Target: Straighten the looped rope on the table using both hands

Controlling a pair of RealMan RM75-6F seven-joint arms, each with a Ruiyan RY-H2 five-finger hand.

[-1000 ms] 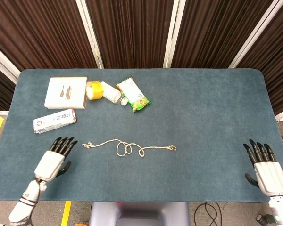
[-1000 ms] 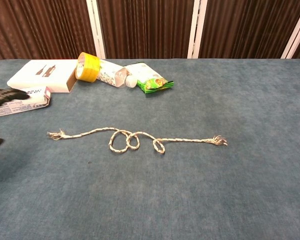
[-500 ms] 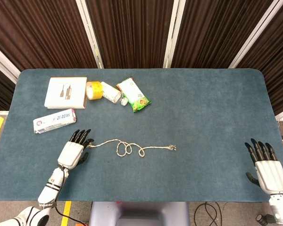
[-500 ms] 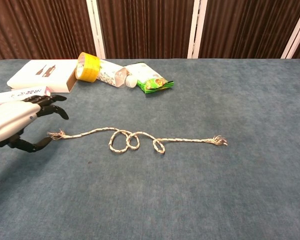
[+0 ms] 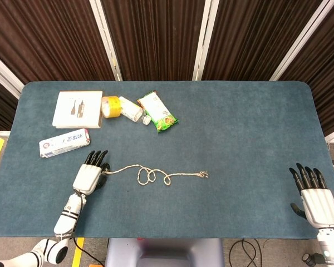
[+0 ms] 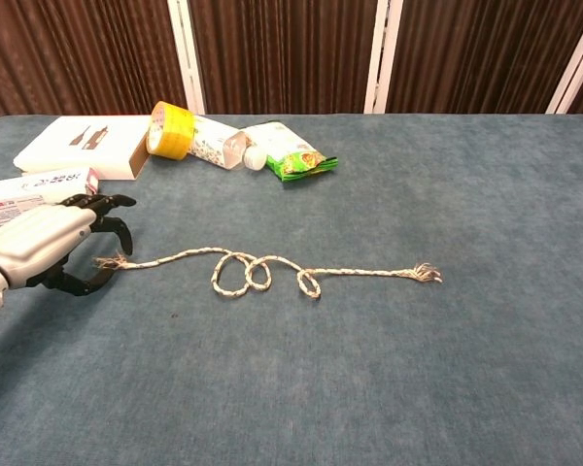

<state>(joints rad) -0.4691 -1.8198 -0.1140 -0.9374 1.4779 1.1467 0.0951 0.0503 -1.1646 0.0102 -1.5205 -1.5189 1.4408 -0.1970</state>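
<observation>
A thin pale rope (image 5: 150, 174) lies across the middle front of the table, with small loops near its centre (image 6: 241, 274) and frayed ends. My left hand (image 5: 89, 175) sits at the rope's left end; in the chest view the left hand (image 6: 49, 248) has its fingers curved over that frayed end (image 6: 109, 260) with the thumb apart below, and nothing is gripped. My right hand (image 5: 314, 201) hovers at the table's front right corner, far from the rope's right end (image 5: 203, 174), fingers spread and empty. The chest view does not show it.
At the back left lie a white box (image 5: 78, 109), a yellow tape roll (image 5: 110, 107), a small bottle (image 5: 131, 109) and a green packet (image 5: 157, 111). A white carton (image 5: 64, 143) lies just behind my left hand.
My left hand has moved forward and to the right, from the table's front left to the rope's left end, its fingers curling over it. The rope and right hand have barely moved.
</observation>
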